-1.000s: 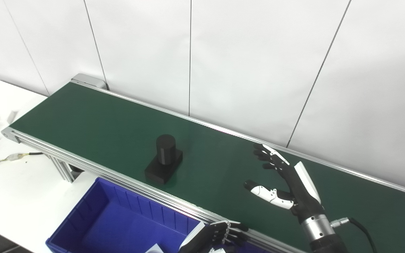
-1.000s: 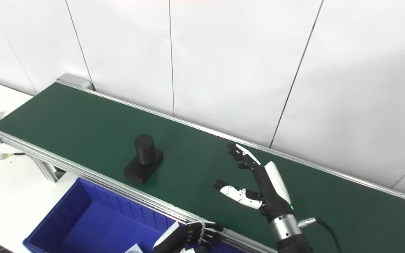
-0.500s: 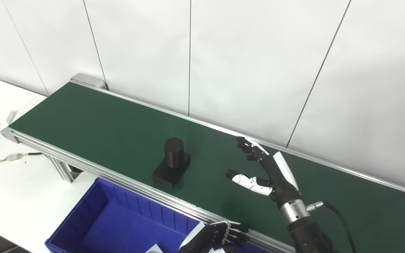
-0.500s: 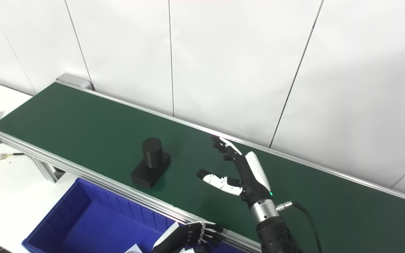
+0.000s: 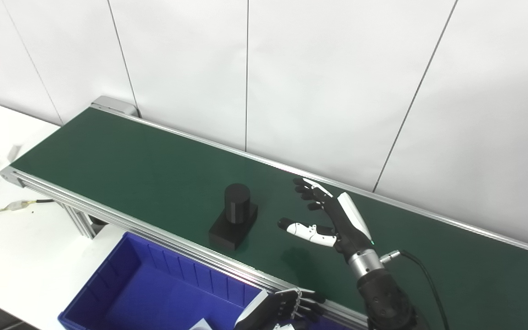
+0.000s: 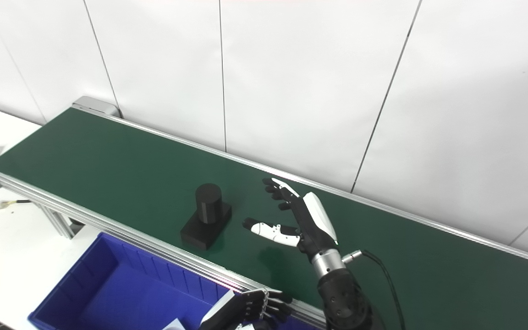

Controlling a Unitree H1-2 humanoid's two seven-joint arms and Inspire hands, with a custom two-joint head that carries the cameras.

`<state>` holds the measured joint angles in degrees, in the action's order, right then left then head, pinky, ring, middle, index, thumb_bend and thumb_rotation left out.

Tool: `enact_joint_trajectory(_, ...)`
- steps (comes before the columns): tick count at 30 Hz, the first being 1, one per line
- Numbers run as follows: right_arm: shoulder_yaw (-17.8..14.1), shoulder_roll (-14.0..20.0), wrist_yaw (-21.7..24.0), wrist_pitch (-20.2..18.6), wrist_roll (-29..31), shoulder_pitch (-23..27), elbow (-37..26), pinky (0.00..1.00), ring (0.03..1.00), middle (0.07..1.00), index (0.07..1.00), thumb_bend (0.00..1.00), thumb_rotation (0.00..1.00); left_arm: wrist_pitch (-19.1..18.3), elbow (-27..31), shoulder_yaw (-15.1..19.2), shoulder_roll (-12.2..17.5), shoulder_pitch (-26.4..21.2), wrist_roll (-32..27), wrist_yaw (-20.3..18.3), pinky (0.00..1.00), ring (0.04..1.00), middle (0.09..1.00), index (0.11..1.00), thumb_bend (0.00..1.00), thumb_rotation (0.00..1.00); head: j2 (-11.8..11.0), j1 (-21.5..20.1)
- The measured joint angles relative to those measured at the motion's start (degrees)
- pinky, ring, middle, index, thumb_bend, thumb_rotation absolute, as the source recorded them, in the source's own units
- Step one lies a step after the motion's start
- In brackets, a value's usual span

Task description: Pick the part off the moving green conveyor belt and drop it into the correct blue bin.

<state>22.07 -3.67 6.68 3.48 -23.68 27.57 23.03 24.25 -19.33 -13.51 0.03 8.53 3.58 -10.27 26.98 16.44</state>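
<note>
Right hand spread beside the black part on the belt; left hand curled at the near rail.

The black part [image 5: 234,221], a cylinder upright on a rectangular base, is seen on the green conveyor belt [image 5: 122,158], near its front aluminium rail [image 5: 108,216], with bare belt open on its far and left sides. The right hand [image 5: 332,220] is held over the belt just right of the part, not touching it, its fingers [image 5: 307,192] spread apart with nothing held. The left hand [image 5: 287,306] is seen at the bottom edge against the rail, fingers curled together. The blue bin [image 5: 108,279] stands on the white bench [image 5: 21,247] below the rail; a small white piece is seen on its visible floor. Compared with 1.0 s ago, the part is found further right along the belt and the right hand further left, so the gap between them is narrowed.
</note>
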Motion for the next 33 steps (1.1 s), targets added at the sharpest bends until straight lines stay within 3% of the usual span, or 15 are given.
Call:
enact_joint_trajectory(21,2.06,-1.11,-1.21,0.0,-1.92,3.92,5.1,0.79,0.846,0.84,0.849,0.79,0.47,0.0,0.19,-0.9,-0.73,0.55,0.09,0.73,0.57,0.653,0.693,0.74,0.89,0.76,0.62,0.44)
enact_joint_trajectory(33,3.62,-2.15,-2.46,0.05,-3.71,5.86,9.13,0.77,0.825,0.82,0.836,0.85,0.47,0.0,0.76,-1.57,-1.33,0.75,0.09,1.23,0.57,0.647,0.687,0.686,0.87,0.74,1.23,1.05)
